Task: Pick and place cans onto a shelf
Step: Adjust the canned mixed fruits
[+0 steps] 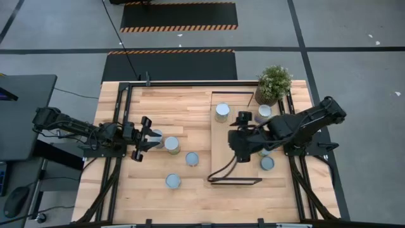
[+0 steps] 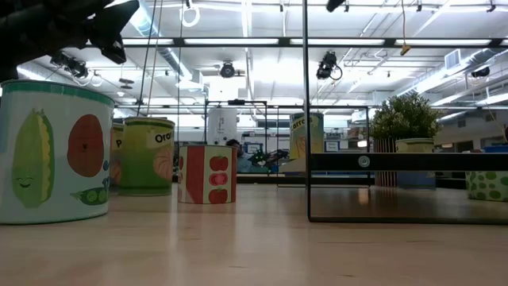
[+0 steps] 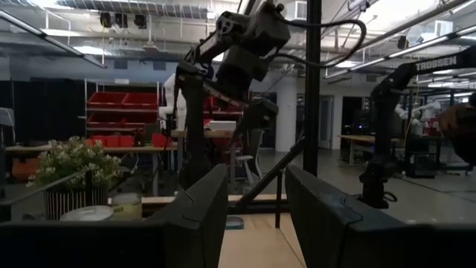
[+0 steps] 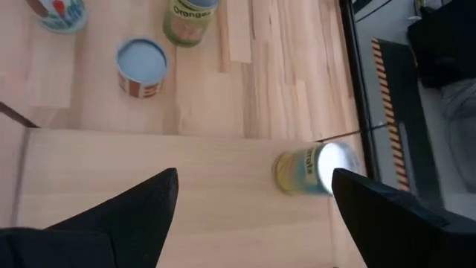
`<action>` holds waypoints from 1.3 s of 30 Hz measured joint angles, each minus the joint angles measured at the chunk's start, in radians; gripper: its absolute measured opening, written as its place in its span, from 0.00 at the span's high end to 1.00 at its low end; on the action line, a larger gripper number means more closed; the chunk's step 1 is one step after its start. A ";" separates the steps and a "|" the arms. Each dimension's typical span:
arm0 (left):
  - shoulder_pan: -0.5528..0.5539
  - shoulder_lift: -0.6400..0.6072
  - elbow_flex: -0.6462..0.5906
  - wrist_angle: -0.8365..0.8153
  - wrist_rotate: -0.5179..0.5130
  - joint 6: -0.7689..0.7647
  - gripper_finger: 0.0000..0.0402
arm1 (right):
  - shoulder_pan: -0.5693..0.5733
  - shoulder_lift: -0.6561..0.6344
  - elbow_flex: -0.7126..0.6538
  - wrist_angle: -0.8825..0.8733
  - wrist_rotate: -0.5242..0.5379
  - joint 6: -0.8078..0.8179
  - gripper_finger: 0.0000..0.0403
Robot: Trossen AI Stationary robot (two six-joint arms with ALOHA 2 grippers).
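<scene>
The shelf (image 1: 235, 170) is a long light-wood board on a thin black frame, standing on the right half of the table. One can (image 1: 221, 112) stands on its far end and also shows in the right wrist view (image 4: 309, 170). Several more cans stand on the table, among them one (image 1: 171, 144) by my left gripper, one (image 1: 192, 159) and one (image 1: 173, 182). My left gripper (image 1: 143, 138) is open and raised just left of the nearest cans, holding nothing (image 3: 256, 216). My right gripper (image 1: 235, 145) is open above the shelf's middle, empty (image 4: 254, 175).
A potted green plant (image 1: 273, 83) stands at the far right corner. Three more cans (image 1: 264, 113) (image 1: 266, 163) stand by the shelf's right side, near my right arm. A black cable (image 1: 221, 170) loops over the shelf. Black frame rails (image 1: 120, 114) run along the table's left and right edges.
</scene>
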 joint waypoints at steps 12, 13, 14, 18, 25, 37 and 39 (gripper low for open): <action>0.000 0.000 0.006 -0.002 -0.113 -0.003 0.65 | 0.105 -0.224 -0.375 0.222 0.104 0.115 0.10; 0.000 0.000 0.011 -0.009 -0.158 -0.019 0.65 | 0.112 -0.241 -0.403 0.251 0.114 0.110 0.10; 0.001 0.000 0.019 -0.021 -0.191 -0.031 0.64 | 0.117 -0.257 -0.430 0.279 0.124 0.106 0.10; 0.000 0.001 0.069 -0.242 -0.258 -0.087 0.60 | 0.128 -0.309 -0.490 0.351 0.130 0.075 0.10; 0.000 0.000 0.209 -0.737 -0.246 -0.303 0.41 | 0.136 -0.336 -0.513 0.408 0.130 0.030 0.10; -0.158 0.185 0.538 -1.225 -0.253 -0.451 0.40 | 0.173 -0.336 -0.513 0.416 0.131 0.002 0.10; -0.192 0.248 0.601 -1.323 -0.254 -0.479 0.42 | 0.174 -0.336 -0.513 0.417 0.134 -0.015 0.10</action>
